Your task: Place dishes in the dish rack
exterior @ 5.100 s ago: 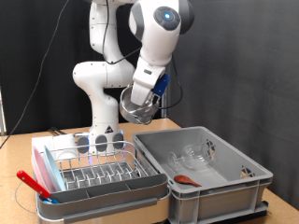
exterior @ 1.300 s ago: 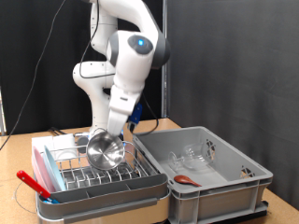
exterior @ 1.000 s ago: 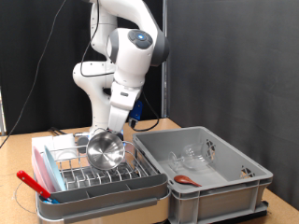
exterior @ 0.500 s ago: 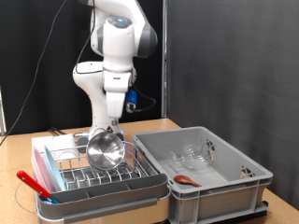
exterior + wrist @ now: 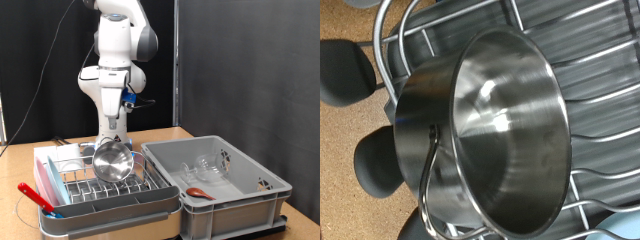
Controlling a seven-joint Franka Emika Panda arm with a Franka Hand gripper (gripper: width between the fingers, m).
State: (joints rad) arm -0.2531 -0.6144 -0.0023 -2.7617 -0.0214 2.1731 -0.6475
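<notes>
The shiny steel bowl (image 5: 113, 160) leans tilted on its side in the dish rack (image 5: 140, 190), a wire grid on a grey tray with a grey front trough. My gripper (image 5: 113, 130) hangs straight above the bowl, clear of it and holding nothing. The wrist view looks down into the bowl (image 5: 490, 130), which rests on the rack wires (image 5: 585, 30); my fingers do not show there. Clear glass cups (image 5: 207, 168) lie inside the grey crate (image 5: 255, 205) at the exterior view's right.
A red spoon (image 5: 197, 193) lies in the crate near its front. A red-handled utensil (image 5: 33, 195) sticks out at the rack's left end. The robot's white base (image 5: 100, 95) stands just behind the rack. The wooden tabletop (image 5: 20, 160) runs to the left.
The gripper brought the bowl down into the rack, let go of it, and has risen above it. The arm has swung upright toward the exterior view's left. The bowl stays put.
</notes>
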